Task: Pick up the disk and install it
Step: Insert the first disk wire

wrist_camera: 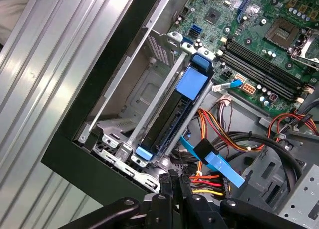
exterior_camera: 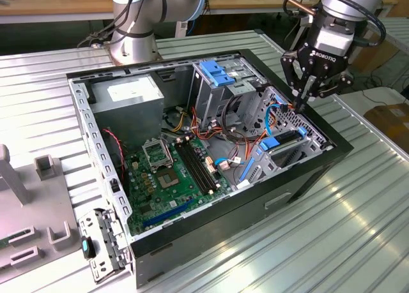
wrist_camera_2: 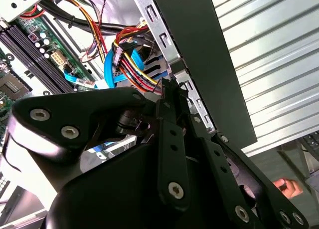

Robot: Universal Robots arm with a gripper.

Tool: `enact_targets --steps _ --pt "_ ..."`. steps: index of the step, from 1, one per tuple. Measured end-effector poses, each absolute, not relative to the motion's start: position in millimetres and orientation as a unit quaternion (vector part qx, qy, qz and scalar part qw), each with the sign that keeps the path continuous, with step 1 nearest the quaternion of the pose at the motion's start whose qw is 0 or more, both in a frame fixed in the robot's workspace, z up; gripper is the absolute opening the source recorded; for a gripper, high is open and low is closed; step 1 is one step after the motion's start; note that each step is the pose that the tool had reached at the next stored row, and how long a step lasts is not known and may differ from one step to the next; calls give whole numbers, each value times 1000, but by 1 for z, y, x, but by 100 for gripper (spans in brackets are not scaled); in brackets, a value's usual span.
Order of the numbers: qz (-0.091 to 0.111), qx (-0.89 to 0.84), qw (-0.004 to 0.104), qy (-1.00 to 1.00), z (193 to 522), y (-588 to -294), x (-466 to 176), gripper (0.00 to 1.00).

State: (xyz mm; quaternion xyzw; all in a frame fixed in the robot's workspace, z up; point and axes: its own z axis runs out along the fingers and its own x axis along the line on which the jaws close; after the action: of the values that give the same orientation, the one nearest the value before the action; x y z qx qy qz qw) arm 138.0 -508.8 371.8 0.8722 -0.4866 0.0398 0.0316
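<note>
In the middle of the exterior view stands the open computer case on the ribbed table. Toward the right, the disk sits on edge in its metal bay, blue rails showing. It looks stiff, a bit heavy and easy to hurt, so the blue rail ends seem the best place to hold. At upper right, the pincer hangs just above it, tips nearly together, most likely holding something thin.

disk mostly hidden inside drive cage, claw body cut off by frame edge
</note>
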Motion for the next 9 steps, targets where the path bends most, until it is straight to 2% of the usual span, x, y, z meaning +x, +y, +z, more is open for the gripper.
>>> enact_targets --steps 9 --pt "39 866 32 -498 372 -509 138 17"
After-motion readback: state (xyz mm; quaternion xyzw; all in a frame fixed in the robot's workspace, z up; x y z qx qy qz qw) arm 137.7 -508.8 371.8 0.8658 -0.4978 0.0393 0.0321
